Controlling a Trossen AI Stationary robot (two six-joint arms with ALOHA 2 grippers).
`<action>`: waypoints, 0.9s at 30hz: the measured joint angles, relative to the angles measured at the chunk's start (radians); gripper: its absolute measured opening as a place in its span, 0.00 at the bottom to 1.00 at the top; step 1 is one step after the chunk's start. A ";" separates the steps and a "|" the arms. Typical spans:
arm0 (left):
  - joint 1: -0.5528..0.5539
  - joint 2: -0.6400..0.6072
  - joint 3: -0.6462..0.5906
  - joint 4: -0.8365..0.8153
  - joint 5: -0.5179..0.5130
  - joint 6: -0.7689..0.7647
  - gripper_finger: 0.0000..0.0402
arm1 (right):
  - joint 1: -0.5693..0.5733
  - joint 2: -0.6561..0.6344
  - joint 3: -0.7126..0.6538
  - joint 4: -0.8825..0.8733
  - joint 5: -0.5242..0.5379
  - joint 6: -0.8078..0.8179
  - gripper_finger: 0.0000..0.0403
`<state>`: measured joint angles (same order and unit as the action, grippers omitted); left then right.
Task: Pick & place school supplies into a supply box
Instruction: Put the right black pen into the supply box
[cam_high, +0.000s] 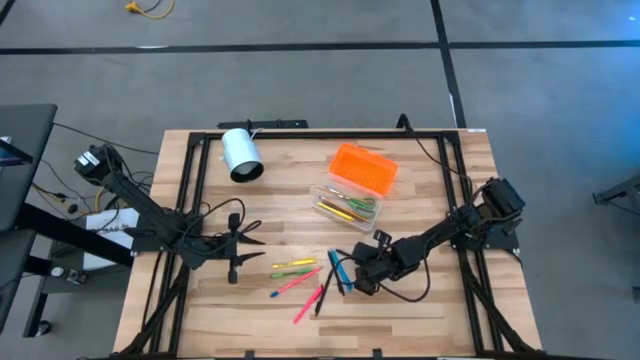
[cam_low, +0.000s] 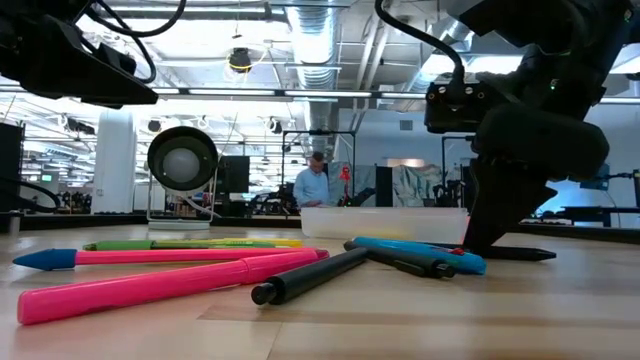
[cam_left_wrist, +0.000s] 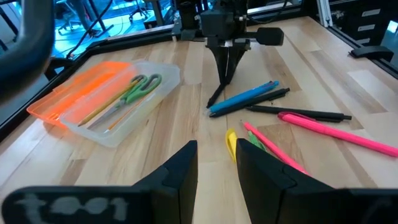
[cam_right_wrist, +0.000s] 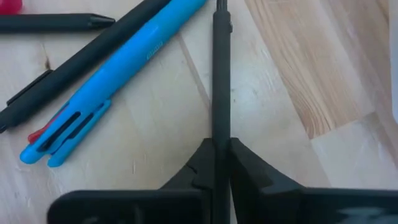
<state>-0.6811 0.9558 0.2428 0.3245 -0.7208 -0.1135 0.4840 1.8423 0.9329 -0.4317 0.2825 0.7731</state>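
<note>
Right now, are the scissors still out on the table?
No, the scissors lie inside the clear box beside its orange lid, as the left wrist view shows.

Matte black jointed arms (cam_high: 150, 215) trailing thin black cables.

table (cam_high: 430, 180): showing pale wood grain | supply box (cam_high: 352, 195): clear base, lid (cam_high: 365, 168) glowing orange | scissors (cam_left_wrist: 140, 87): green handles | pens: blue pen (cam_right_wrist: 112, 81), pink pen (cam_low: 170, 283), black pen (cam_low: 325, 275) | cylinder (cam_high: 241, 153): white, at 10 o'clock
</note>
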 joint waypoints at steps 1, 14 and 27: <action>0.000 0.000 0.000 0.000 0.000 0.000 0.25 | 0.004 0.000 0.000 -0.001 0.001 0.000 0.04; 0.000 0.000 0.000 0.001 -0.001 0.002 0.25 | 0.056 -0.006 0.000 -0.078 0.031 0.064 0.03; 0.000 0.000 0.000 -0.001 -0.001 0.004 0.25 | 0.119 -0.002 0.027 -0.227 0.086 0.093 0.01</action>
<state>-0.6811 0.9558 0.2428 0.3237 -0.7220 -0.1093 0.6029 1.8408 0.9602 -0.6584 0.3686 0.8657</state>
